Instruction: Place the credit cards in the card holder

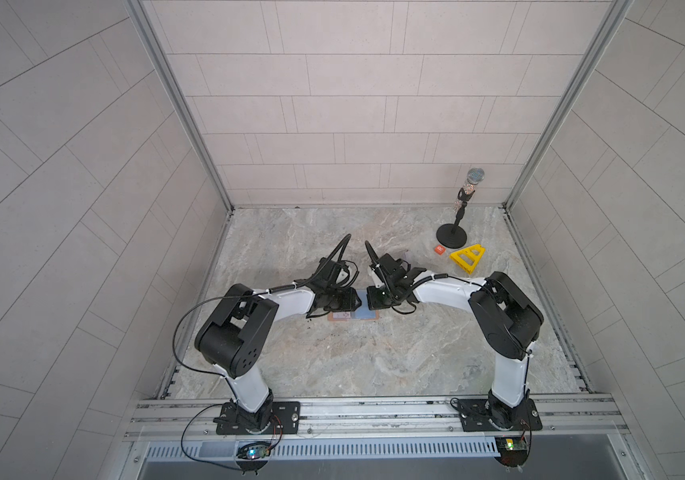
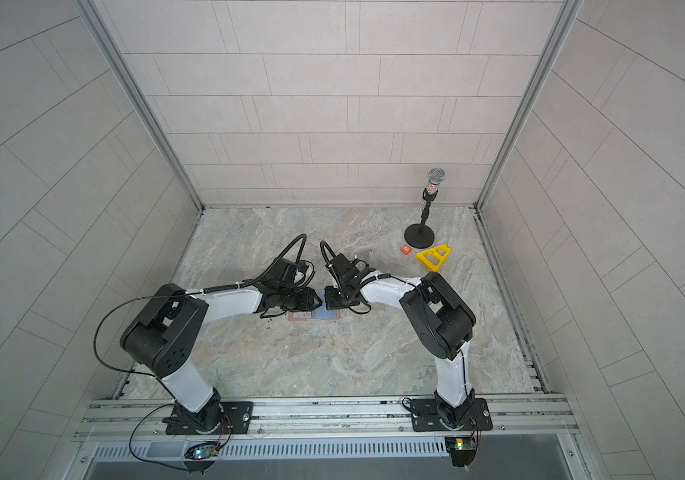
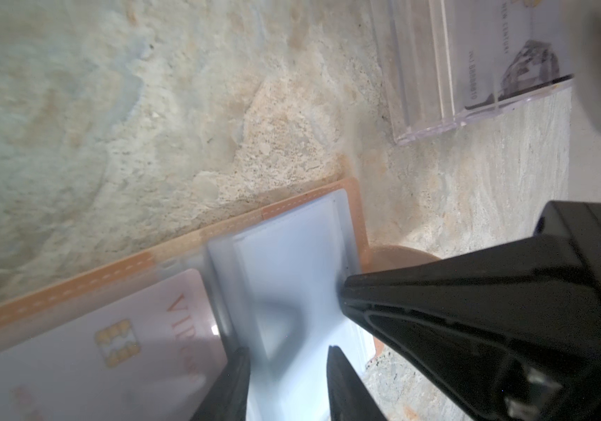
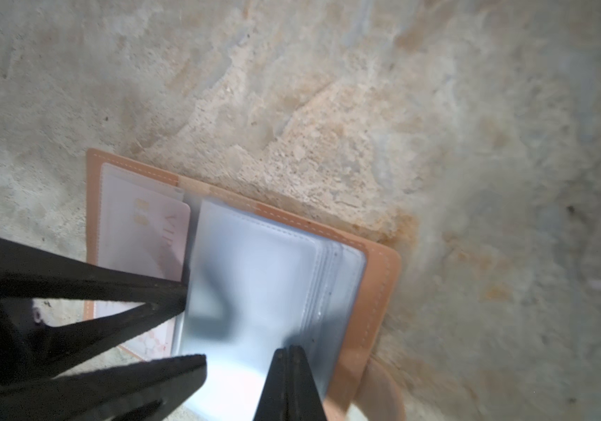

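The card holder lies open on the marble table between both arms, tan leather with clouded plastic sleeves. A pale lilac card marked VIP sits in one half. A stack of empty sleeves shows on the other half. My left gripper is open, its fingers astride that stack. My right gripper is shut, its tips on the sleeve stack. Whether a sleeve is pinched I cannot tell.
A clear plastic box with a pale card inside stands just behind the holder. At the back right are a microphone on a round stand, a small orange tile and a yellow triangular frame.
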